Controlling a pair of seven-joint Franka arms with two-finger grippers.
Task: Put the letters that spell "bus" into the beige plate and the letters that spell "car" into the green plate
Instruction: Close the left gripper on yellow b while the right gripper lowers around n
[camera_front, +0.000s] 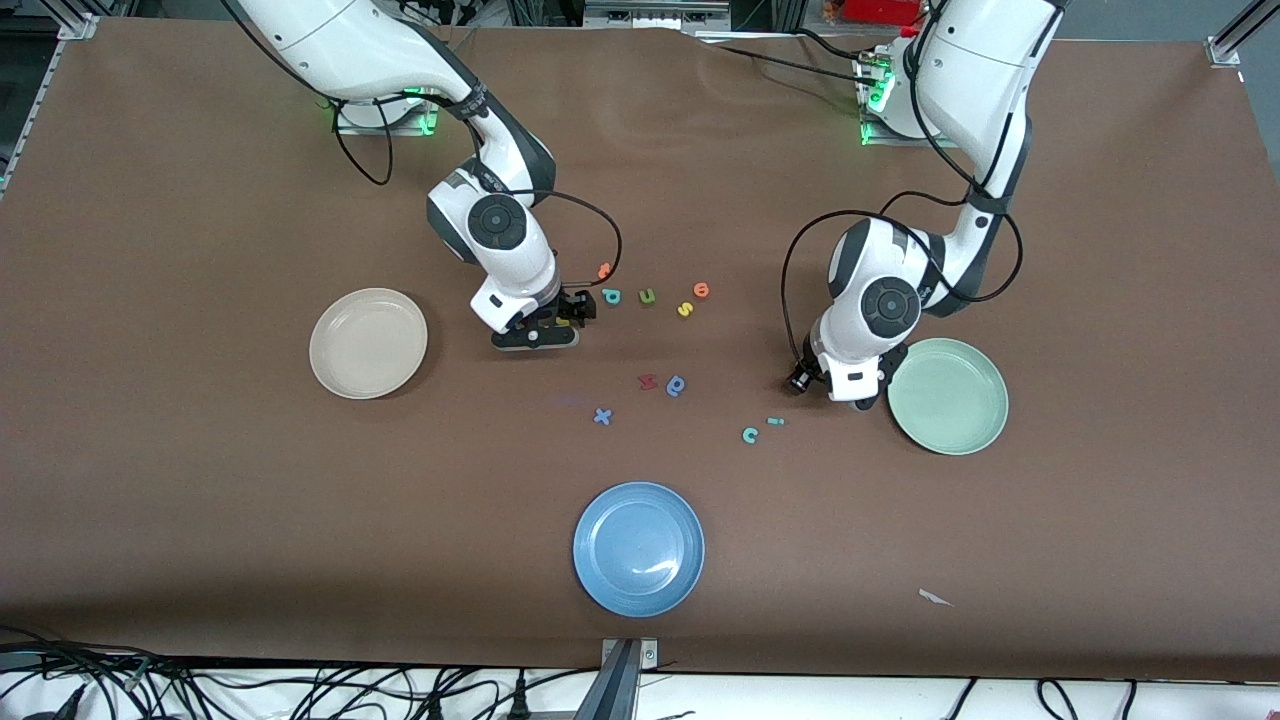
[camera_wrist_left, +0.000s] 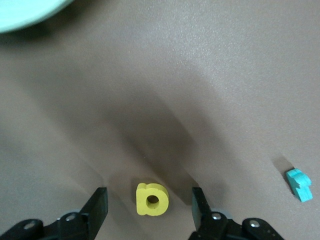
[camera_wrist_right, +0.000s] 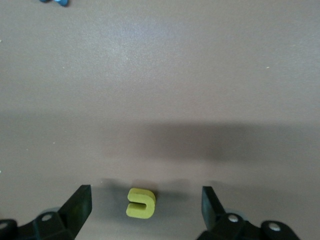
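- Beige plate (camera_front: 368, 343) lies empty toward the right arm's end of the table.
- Right gripper (camera_wrist_right: 146, 199) is low over the yellow u (camera_wrist_right: 141, 203), jaws spread wide with the letter between them, untouched. Likely next: close, lift, carry to that plate.
- Teal b (camera_front: 611, 296) and yellow s (camera_front: 685, 309) wait on the table.
- Left gripper (camera_wrist_left: 148, 204) straddles the yellow a (camera_wrist_left: 151, 199), jaws apart and not touching it; it must pinch squarely.
- Green plate (camera_front: 948, 396), just beside, is empty.

Robotics lab, two bench-mounted arms (camera_front: 500, 240), brown covered table (camera_front: 200, 500), loose cables (camera_front: 300, 690) along the edge
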